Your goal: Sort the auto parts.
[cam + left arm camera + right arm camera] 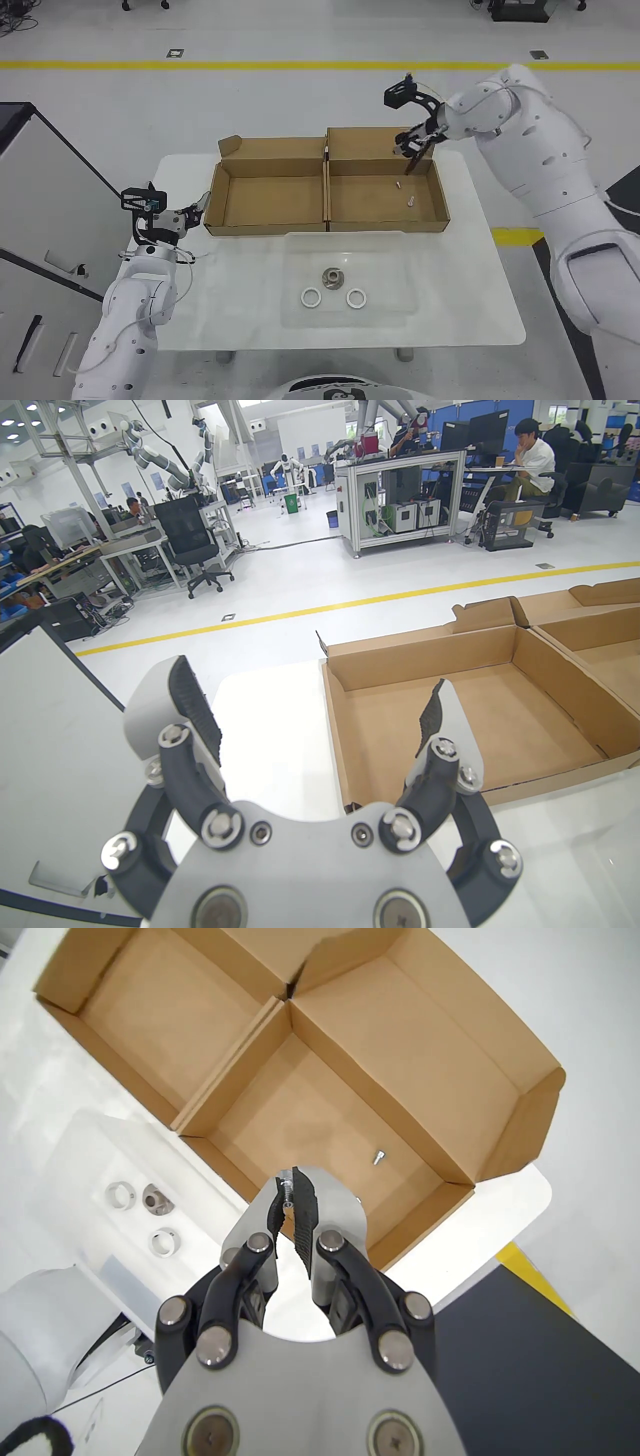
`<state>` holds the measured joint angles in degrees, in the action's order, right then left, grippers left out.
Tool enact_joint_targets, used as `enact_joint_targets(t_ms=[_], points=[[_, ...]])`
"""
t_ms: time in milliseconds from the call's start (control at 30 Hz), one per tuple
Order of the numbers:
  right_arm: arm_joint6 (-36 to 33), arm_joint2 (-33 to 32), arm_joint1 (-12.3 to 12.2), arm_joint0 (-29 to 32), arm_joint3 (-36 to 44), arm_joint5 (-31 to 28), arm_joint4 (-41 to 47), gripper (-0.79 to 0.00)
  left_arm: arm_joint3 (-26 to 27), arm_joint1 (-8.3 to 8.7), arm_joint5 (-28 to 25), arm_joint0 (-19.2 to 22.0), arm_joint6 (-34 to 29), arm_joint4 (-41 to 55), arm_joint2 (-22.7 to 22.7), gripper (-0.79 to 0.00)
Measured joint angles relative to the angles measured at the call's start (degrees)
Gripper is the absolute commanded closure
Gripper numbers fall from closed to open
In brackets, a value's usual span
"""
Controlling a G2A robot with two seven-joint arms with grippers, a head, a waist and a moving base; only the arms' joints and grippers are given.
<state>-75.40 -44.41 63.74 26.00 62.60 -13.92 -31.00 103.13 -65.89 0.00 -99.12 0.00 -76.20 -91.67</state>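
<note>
Two open cardboard boxes stand side by side at the back of the table: the left box (265, 195) (450, 720) (165, 1013) is bare inside, while the right box (370, 200) (345, 1093) has a small silver bolt (378, 1157) (410, 201) and a second one (397, 184) on its floor. My right gripper (410, 150) (289, 1178) hangs over the right box, shut on a threaded bolt (286, 1189). At the table's left edge, beside the left box, my left gripper (197, 208) (307, 680) is open with nothing in it.
A clear tray (385, 270) (75, 1138) at the table's front middle holds two white rings (311, 297) (356, 297) and a grey metal hub (330, 276) (155, 1199). A grey panel (50, 190) leans off the table's left side.
</note>
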Motion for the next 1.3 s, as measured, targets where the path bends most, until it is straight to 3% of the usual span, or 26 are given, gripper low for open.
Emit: enact_joint_targets(t_ms=[133, 233, 733, 1300], points=[[3.0, 6.2, 2.6, -0.5, -3.6, 9.5, -7.3, 0.0, 0.0, 0.0, 0.0, 0.0, 0.0, 0.0, 0.0, -0.785], [4.8, 10.0, 5.1, -1.2, -8.4, 12.6, -8.1, 0.0, 0.0, 0.0, 0.0, 0.0, 0.0, 0.0, 0.0, -0.785], [9.4, 18.0, 15.5, -4.5, -30.8, 11.8, -5.0, 0.0, 0.0, 0.0, 0.0, 0.0, 0.0, 0.0, 0.0, -0.785], [10.7, 20.7, 22.3, -4.0, -42.5, 9.9, -6.0, 0.0, 0.0, 0.0, 0.0, 0.0, 0.0, 0.0, 0.0, -0.785]])
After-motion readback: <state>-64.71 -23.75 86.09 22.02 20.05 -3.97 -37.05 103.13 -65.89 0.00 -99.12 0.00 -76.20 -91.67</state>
